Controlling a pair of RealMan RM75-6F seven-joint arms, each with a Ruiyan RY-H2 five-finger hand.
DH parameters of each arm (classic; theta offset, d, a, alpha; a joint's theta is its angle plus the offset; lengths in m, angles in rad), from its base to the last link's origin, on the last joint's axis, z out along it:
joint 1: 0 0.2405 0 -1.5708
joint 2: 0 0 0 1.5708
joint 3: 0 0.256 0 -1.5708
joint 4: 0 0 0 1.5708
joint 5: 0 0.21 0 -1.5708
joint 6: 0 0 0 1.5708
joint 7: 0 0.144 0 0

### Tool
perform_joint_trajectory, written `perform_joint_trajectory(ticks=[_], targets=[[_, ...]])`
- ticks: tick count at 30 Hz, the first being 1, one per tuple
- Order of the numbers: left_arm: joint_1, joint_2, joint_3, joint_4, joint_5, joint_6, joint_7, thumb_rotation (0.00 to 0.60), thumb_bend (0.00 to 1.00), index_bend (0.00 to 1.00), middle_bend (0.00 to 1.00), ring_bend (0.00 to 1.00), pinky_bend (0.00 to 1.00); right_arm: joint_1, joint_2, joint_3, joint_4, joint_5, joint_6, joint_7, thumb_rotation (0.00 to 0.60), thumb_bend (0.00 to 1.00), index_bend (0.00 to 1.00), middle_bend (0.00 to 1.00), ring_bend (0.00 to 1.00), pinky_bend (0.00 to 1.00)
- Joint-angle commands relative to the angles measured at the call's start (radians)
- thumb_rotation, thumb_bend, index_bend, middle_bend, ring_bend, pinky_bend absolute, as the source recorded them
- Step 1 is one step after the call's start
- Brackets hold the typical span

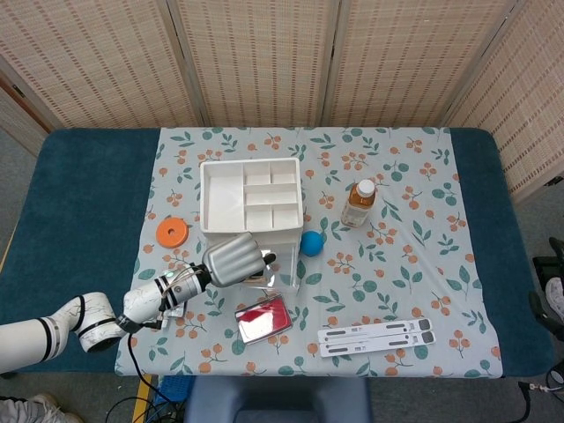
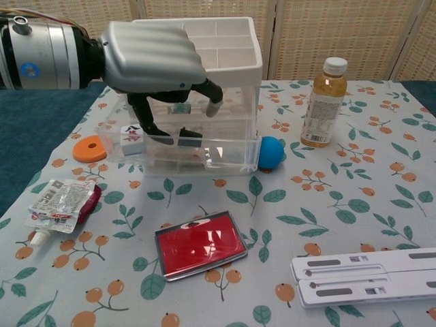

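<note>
My left hand (image 2: 153, 58) hung over the open clear drawer (image 2: 187, 146) at the foot of the white organizer (image 1: 250, 196), fingers (image 2: 142, 112) curled down into it with the tips apart; whether they had hold of anything inside, I could not tell. The drawer stuck out from the organizer's near side. A blue ball (image 2: 271, 152) lay just beside it at three o'clock, an orange disc (image 2: 89, 148) at nine, and a red case (image 2: 199, 244) at six, near the table's front.
</note>
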Motion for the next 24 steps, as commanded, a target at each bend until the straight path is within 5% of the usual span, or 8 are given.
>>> perform_joint_trajectory(ticks=[1,24], targets=[[-0.004,-0.002,0.001,-0.002,-0.009,-0.004,0.008,0.600,0.17,0.35,0.92,1.00,1.00,0.001,-0.001,0.000,0.002,0.000,-0.002,0.001,0.600,0.38,0.03,0.14,0.07,0.11],[-0.031,-0.042,0.006,0.040,-0.067,-0.005,0.012,0.600,0.17,0.39,0.92,1.00,1.00,-0.008,-0.012,0.001,0.016,0.004,0.010,0.013,0.600,0.38,0.03,0.14,0.08,0.11]])
